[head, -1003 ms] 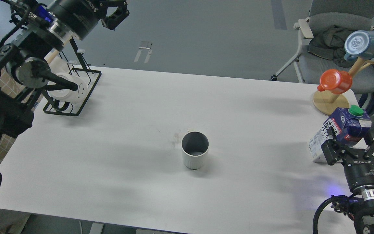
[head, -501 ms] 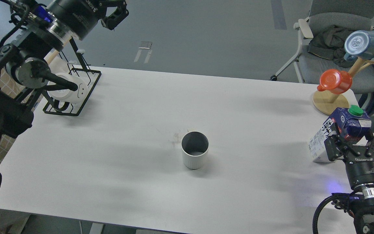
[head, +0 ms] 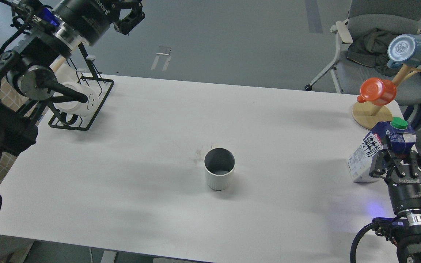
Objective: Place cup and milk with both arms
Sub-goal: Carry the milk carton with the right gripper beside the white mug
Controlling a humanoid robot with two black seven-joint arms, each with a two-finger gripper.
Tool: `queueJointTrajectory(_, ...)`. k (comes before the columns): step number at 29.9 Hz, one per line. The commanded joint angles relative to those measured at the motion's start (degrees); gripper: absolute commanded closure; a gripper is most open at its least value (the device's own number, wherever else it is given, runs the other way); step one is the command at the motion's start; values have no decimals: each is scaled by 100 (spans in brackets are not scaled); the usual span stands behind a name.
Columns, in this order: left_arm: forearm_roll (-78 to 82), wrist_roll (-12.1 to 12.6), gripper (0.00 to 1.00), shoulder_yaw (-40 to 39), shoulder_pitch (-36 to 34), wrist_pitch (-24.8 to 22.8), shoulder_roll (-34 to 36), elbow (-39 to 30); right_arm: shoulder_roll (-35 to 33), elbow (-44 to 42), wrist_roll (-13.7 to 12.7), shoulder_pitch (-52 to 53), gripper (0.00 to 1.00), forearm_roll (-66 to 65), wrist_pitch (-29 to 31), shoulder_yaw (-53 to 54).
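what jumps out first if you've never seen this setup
A lone ribbed cup stands mid-table. At the right edge, the right end effector grips a blue-and-white milk carton with a green cap. Behind it, orange and blue mugs hang on a wooden stand.

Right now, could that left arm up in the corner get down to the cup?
Probably yes. The cup stands alone mid-table with bare table all round it, and the left pincer hangs free, high beyond the far edge. Whether the arm stretches that far I can't tell.
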Motion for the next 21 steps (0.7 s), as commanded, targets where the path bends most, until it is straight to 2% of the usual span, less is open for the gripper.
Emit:
queueJointTrajectory(1,0,0,2,0,0,-1,-17,-5,26,89,-51,-213,65,2,220,-485)
queueJointTrajectory(11,0,0,2,88,9,-1,1,3,140,423,-156,-21,64,29,220,-1188)
queueJointTrajectory(21,0,0,2,79,70,-1,167,3,211,-51,-139,973,65,-59,220,-2331)
